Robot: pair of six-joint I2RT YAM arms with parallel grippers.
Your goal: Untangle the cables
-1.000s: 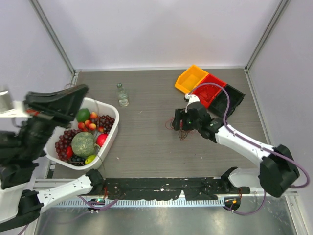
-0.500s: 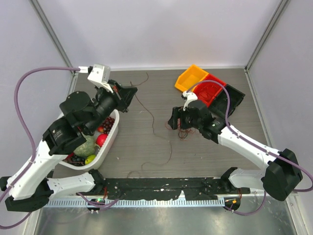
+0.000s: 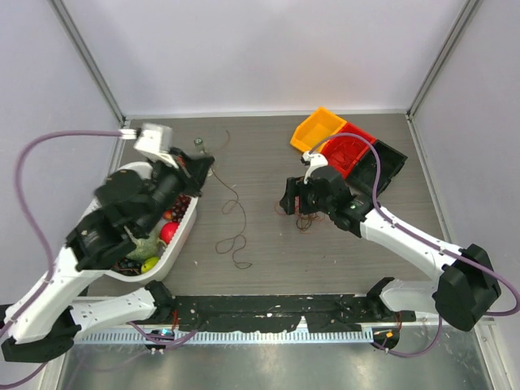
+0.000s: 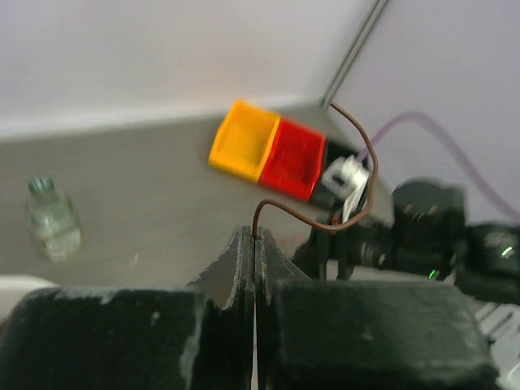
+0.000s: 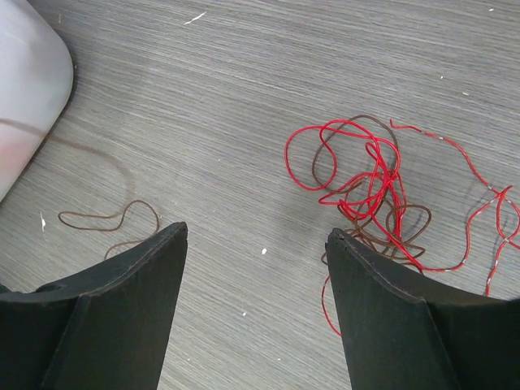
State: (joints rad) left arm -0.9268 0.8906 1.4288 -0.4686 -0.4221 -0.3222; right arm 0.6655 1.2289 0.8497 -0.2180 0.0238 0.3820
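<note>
Slack has come into the brown cable [image 4: 357, 221]: stretched long across the table half a second ago, it now lies in small loose loops on the grey wood-grain tabletop [image 3: 260, 154] between the arms. The left gripper [image 4: 254, 236] has drawn back beside the white basin [image 3: 188, 221], black jaws pinched on that hair-thin wire. The right gripper [image 5: 256, 244] hangs spread wide above a curly tangle of red and brown cables [image 5: 374, 195].
</note>
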